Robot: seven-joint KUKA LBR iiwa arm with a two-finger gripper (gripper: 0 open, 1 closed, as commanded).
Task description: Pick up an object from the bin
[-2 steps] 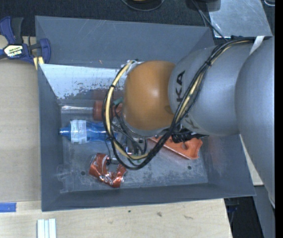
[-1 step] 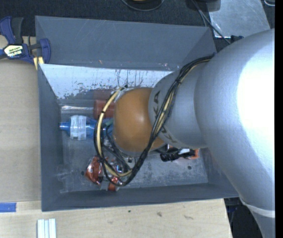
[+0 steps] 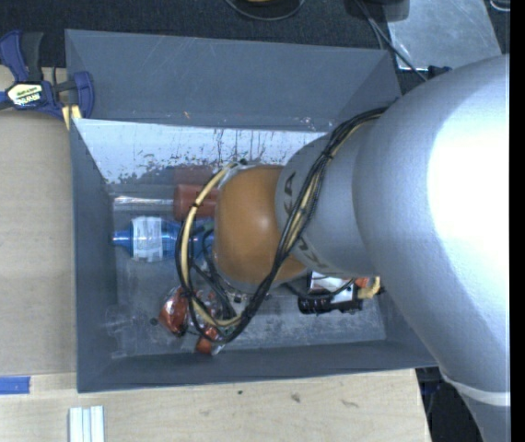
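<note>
Where the arm (image 3: pixel 410 201) is brought in over the right edge of the grey metal bin (image 3: pixel 92 274), its wrist is capped by an orange cover (image 3: pixel 249 228), and yellow and black cables (image 3: pixel 189 247) are looped around that cover. Beneath it, towards the bin's front edge, the gripper (image 3: pixel 212 309) is set low over the bin floor. It is largely hidden by the cover and cables, so whether it is spread or pressed together cannot be told.

Just beside the gripper, on the side of the bin's left edge, 1 rounded red-brown thing (image 3: pixel 172 313) is seen close to the front edge. Its long axis and heading cannot be made out. 1 smaller red piece (image 3: pixel 208 343) is lodged at the foot of the front wall.

Nearer the left edge, 1 blue plastic bottle (image 3: pixel 147 238) with a whitish band is laid on its side, its long axis parallel to the back edge. Which end is the neck cannot be told.

Behind it, by the back wall, 1 reddish-brown oblong thing (image 3: pixel 193 194) is laid along the same line, its right end hidden by the cover.

Near the front right corner, 1 black thing (image 3: pixel 336 297) with a white label is laid roughly parallel to the front edge, its orange tip turned towards the right edge.
</note>
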